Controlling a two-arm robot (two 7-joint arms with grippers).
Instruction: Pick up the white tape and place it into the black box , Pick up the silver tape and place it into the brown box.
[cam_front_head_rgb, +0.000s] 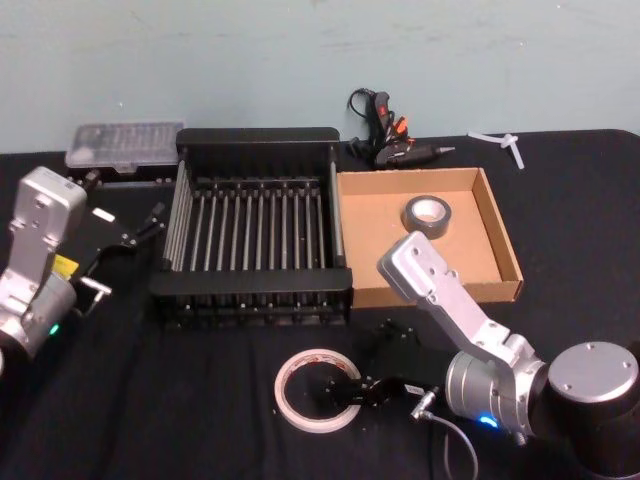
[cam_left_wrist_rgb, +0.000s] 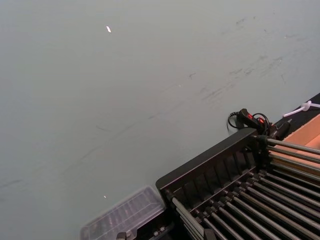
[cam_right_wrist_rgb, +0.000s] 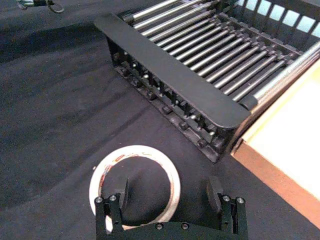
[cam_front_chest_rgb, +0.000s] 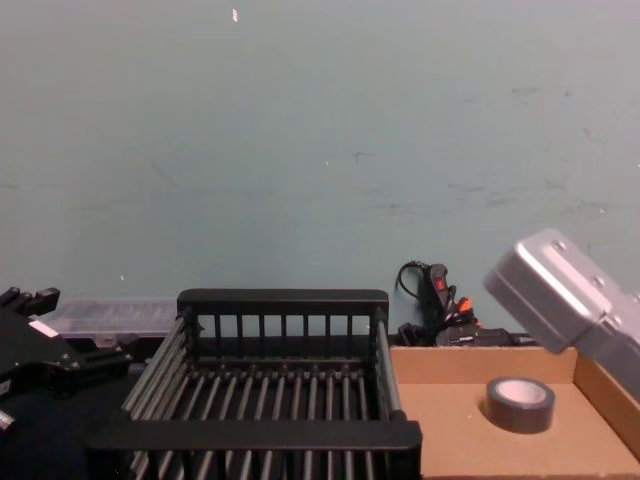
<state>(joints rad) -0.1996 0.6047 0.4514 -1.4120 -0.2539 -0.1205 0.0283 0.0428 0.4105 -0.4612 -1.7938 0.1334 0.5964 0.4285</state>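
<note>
silver tape (cam_front_head_rgb: 425, 212) in brown box (cam_front_head_rgb: 505, 240) — black box (cam_front_head_rgb: 255, 145) leftward

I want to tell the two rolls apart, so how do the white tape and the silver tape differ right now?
The white tape is a wide, thin ring; the silver tape is smaller and thicker. The white tape lies on the black table before the black box, with the right gripper open at it; the silver tape sits inside the brown box. Both lie flat.

- Silver-grey arm links, round joint caps, blue light near right wrist.
- Black right gripper (cam_right_wrist_rgb: 170, 192), small screws on finger mounts.
- Yellow label on left arm.
</note>
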